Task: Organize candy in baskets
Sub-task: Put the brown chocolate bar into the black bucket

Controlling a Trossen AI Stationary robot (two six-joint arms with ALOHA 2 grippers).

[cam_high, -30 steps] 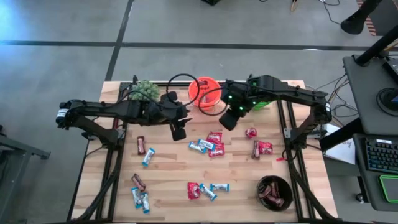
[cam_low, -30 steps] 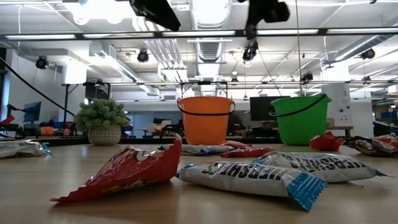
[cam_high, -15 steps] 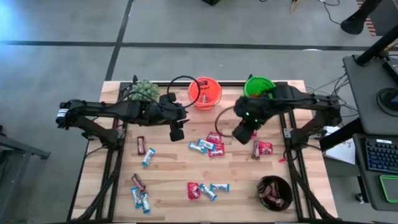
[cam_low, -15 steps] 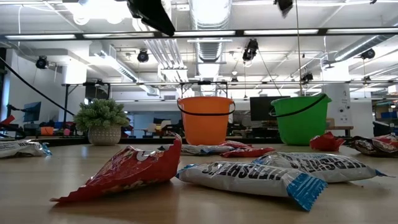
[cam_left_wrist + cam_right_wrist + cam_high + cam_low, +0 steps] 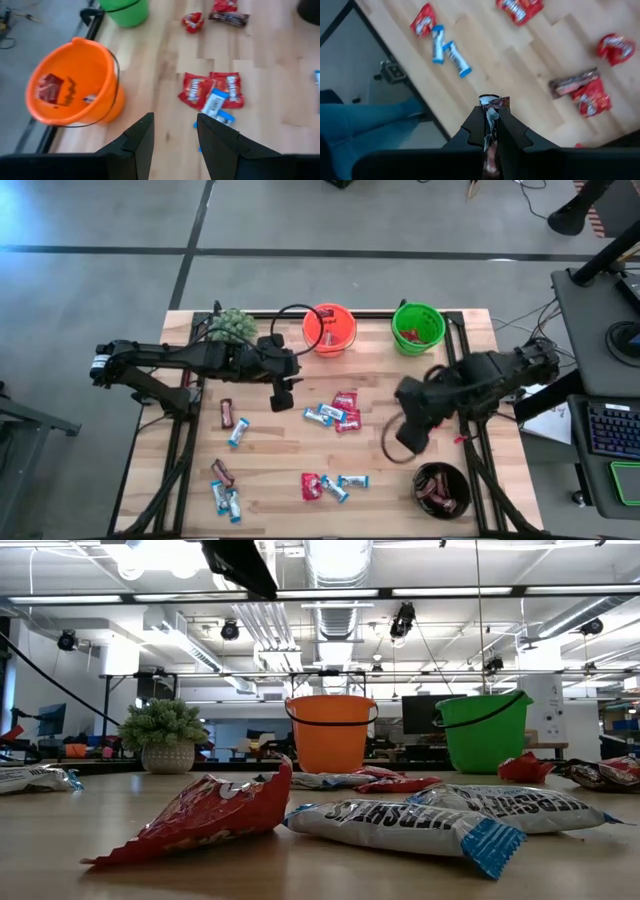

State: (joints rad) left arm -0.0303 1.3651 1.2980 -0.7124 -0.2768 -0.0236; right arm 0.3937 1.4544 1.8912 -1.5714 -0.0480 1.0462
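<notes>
Candy is scattered over the wooden table (image 5: pixel 270 460), and one dark brown-wrapped piece (image 5: pixel 492 107) is pinched between the closed fingers of the right gripper (image 5: pixel 408 438), its crinkled end sticking out past the fingertips in the right wrist view. That gripper is held above the table's right-front area, near the black bowl (image 5: pixel 441 488), which already has brown-wrapped pieces in it. The left gripper (image 5: pixel 282 394) is seen w/ its fingers (image 5: pixel 140 137) partly apart and nothing between them; it is held above the table just beside the orange pail (image 5: pixel 329 328), towards the front. A red wrapper (image 5: pixel 49 89) is seen lying inside the orange pail in the left wrist view. Red pieces can also be made out in the green pail (image 5: pixel 418 326), which stands at the back edge, right of the orange one. A cluster of red and blue-and-white candies (image 5: pixel 336 411) lies mid-table, between the two grippers. More pieces are found at the left: a brown bar (image 5: pixel 226 413) w/ a blue-and-white one beside it, and a small group (image 5: pixel 225 492) near the front-left corner. Another red and blue-and-white group (image 5: pixel 330 484) lies at front centre. A fuzzy green plant (image 5: pixel 232 325) stands at the back-left, close to the left arm. In the low view, a red packet (image 5: pixel 205 817) and a blue-and-white bar (image 5: pixel 410 828) lie nearest the camera.
</notes>
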